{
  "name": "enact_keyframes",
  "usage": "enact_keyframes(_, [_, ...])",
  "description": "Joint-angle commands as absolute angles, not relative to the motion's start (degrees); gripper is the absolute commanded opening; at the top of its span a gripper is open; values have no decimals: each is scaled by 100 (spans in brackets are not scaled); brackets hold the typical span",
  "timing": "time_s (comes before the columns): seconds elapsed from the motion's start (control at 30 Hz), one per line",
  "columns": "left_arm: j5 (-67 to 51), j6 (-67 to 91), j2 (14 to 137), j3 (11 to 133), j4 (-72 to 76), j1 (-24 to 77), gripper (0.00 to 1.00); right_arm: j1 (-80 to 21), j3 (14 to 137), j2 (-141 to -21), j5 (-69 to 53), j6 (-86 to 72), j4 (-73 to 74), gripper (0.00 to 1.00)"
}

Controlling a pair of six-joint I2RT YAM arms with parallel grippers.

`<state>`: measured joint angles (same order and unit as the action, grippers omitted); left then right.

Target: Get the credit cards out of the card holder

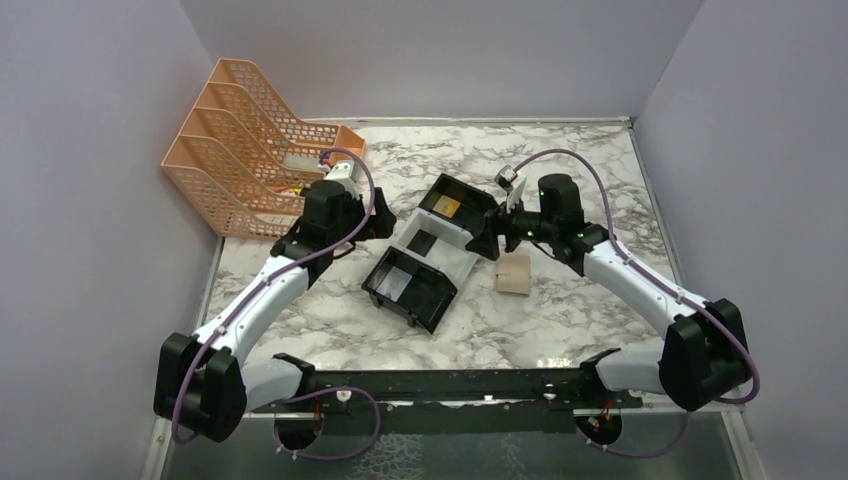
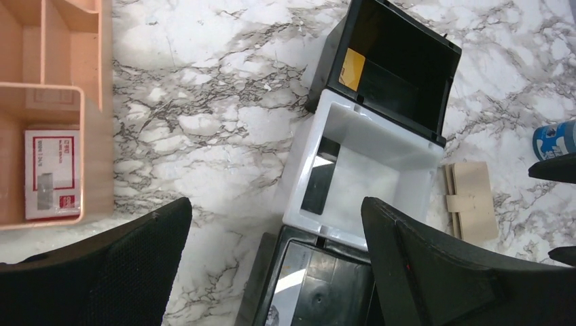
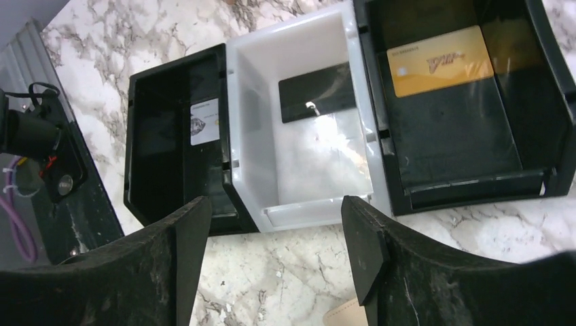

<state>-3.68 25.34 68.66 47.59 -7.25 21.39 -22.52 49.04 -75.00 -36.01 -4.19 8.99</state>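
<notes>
Progress judged late | gold card (image 3: 440, 61), black card (image 3: 317, 92) in trays (image 3: 246, 129); card holder (image 1: 514, 272) alongside | left gripper (image 2: 275, 217), right gripper (image 3: 275, 210) wide, empty

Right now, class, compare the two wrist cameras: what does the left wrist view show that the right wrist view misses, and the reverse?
Only the left wrist view shows the orange file rack with a red-and-white packet in it, and the whole card holder. Only the right wrist view shows the purple cable at its left edge. Both show the white tray holding a black card, and the gold card in the black tray beside it.
</notes>
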Motion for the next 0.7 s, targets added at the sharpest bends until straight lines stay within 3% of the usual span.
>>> enact_keyframes(0.0, [-255,2719,6094,4286,-492,2150,99,-2516,4657,-7185,-3268,-54,338,70])
enact_keyframes(0.3, [349,2808,4847,3656,-648,2145,99,-3417,5144,-8004,-2922,304,581,63])
enact_keyframes(0.57, [806,2772,4437,3621,-966,2144,99,-4108,5543,-8632,-2863,501,826,63])
enact_keyframes(0.67, [911,2779,4361,3625,-990,2144,99,-4221,5741,-8939,-2435,390,927,57])
